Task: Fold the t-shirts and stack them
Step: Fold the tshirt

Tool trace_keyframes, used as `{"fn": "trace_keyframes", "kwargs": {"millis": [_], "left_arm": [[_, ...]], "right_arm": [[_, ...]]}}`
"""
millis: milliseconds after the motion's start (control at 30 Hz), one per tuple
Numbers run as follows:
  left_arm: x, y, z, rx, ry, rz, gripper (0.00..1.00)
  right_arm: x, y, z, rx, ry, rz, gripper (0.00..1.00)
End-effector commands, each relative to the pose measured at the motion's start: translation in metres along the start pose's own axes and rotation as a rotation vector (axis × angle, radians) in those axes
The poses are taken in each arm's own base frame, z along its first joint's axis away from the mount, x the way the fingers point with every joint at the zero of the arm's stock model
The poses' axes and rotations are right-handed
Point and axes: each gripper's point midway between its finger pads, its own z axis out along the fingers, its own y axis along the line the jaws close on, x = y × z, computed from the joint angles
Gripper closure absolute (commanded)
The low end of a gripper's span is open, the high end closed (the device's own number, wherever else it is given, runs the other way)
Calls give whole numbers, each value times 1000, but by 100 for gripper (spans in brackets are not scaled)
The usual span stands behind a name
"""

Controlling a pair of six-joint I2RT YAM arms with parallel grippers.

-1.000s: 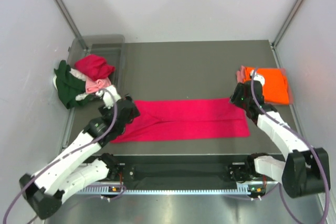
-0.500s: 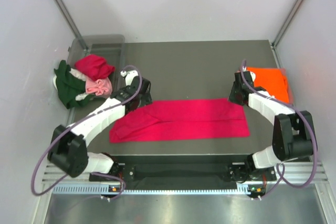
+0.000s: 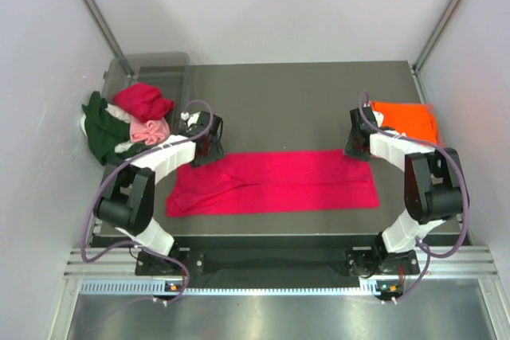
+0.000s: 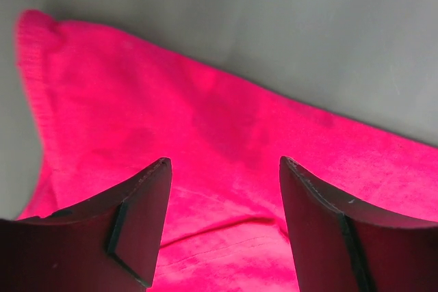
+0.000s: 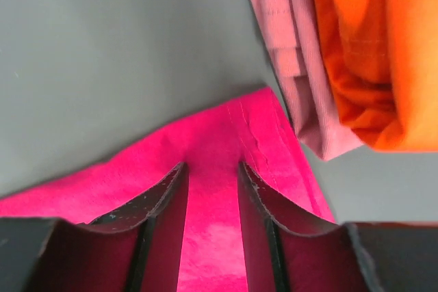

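A crimson red t-shirt (image 3: 275, 181) lies folded into a long strip across the table's middle. My left gripper (image 3: 205, 151) is over its far left corner; in the left wrist view the gripper (image 4: 224, 162) is partly open, with the red cloth (image 4: 171, 114) below and nothing held. My right gripper (image 3: 356, 147) is at the strip's far right corner; in the right wrist view the gripper (image 5: 212, 165) has a narrow gap, its fingertips on the cloth (image 5: 212, 237). An orange t-shirt (image 3: 410, 125) lies folded at the right on a salmon pink one (image 5: 287, 66).
At the far left a clear grey bin (image 3: 151, 65) holds a heap of shirts: red (image 3: 143, 101), pale pink (image 3: 151, 129), cream (image 3: 123, 147) and dark green (image 3: 100, 129), which hangs over the table's edge. White walls close in on both sides.
Both arms have come down at the strip's far corners. The red shirt's left end has stayed where it was.
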Motion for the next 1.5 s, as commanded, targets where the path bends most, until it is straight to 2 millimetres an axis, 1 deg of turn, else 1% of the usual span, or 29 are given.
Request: {"fn": "trace_keyframes", "kwargs": {"millis": [0, 100, 167, 200, 267, 300, 333, 367, 400, 433, 500, 533, 567, 633, 667, 700, 733, 800, 933, 1000, 1067, 1133, 1233, 1267, 1300, 1333, 1367, 1433, 1467], "left_arm": [[13, -8, 17, 20, 40, -2, 31], [19, -12, 31, 8, 72, 10, 32], [14, -19, 37, 14, 74, 11, 32], [17, -19, 45, 1, 92, 16, 32], [7, -26, 50, 6, 82, 9, 33], [9, -26, 58, -7, 96, 12, 33], [6, -29, 63, -6, 95, 9, 33], [-4, -36, 65, 8, 84, 3, 34], [-1, -35, 74, -8, 105, 7, 34], [-11, -40, 76, -3, 96, 2, 35], [-12, -43, 83, -4, 121, 15, 35], [-19, -48, 81, -1, 121, 9, 36], [-14, -45, 81, -11, 144, 26, 37], [-15, -43, 79, -11, 135, 23, 36], [-7, -37, 79, -18, 142, 27, 35], [-10, -36, 73, -12, 129, 22, 35], [-1, -28, 72, -25, 139, 27, 35], [-3, -27, 65, -11, 115, 18, 35], [4, -22, 64, -22, 134, 22, 35], [3, -21, 61, -17, 128, 22, 35], [3, -17, 58, -24, 119, 20, 35], [0, -16, 49, -14, 101, 16, 35], [-5, -16, 37, 8, 74, 13, 34], [-10, -18, 30, 28, 60, 7, 34], [-11, -20, 26, 42, 55, 5, 34], [-11, -20, 23, 51, 54, 3, 34], [-16, -23, 16, 78, 40, 2, 33], [-15, -23, 7, 102, 42, -2, 32], [-20, -23, -2, 116, 24, -8, 31]], "right_arm": [[-17, 7, 5, 5, -34, 29, 65], [-23, 7, 13, 9, -25, 46, 65], [-27, 9, 20, 9, -16, 57, 65], [-29, 8, 23, 13, -13, 66, 65], [-36, 10, 28, 13, -11, 76, 65], [-37, 8, 34, 23, -3, 83, 65], [-46, 10, 35, 19, -13, 92, 65], [-48, 11, 37, 20, -10, 93, 65], [-52, 9, 40, 26, -9, 103, 65], [-58, 10, 42, 26, -12, 109, 65], [-66, 12, 45, 13, -10, 115, 65], [-64, 11, 45, 18, 3, 109, 65], [-63, 13, 45, 6, 10, 101, 62], [-58, 13, 42, -4, 15, 95, 59], [-56, 11, 40, -4, 16, 95, 55], [-57, 10, 36, -9, 5, 98, 54], [-50, 8, 36, -8, 12, 95, 54], [-49, 6, 32, -5, 4, 92, 53], [-40, -4, 29, 25, 20, 82, 52], [-36, -5, 25, 23, 19, 80, 50], [-37, -7, 20, 23, 10, 83, 50], [-41, -8, 9, 10, -26, 79, 50], [-52, 13, -17, -54, -90, 1, 50], [-52, 25, -27, -61, -110, -47, 50], [-61, 35, -43, -95, -151, -63, 52], [-61, 46, -52, -137, -168, -88, 54], [-52, 68, -64, -226, -160, -126, 55], [-49, 99, -89, -387, -190, -142, 57], [-32, 127, -105, -523, -153, -165, 58]]}}
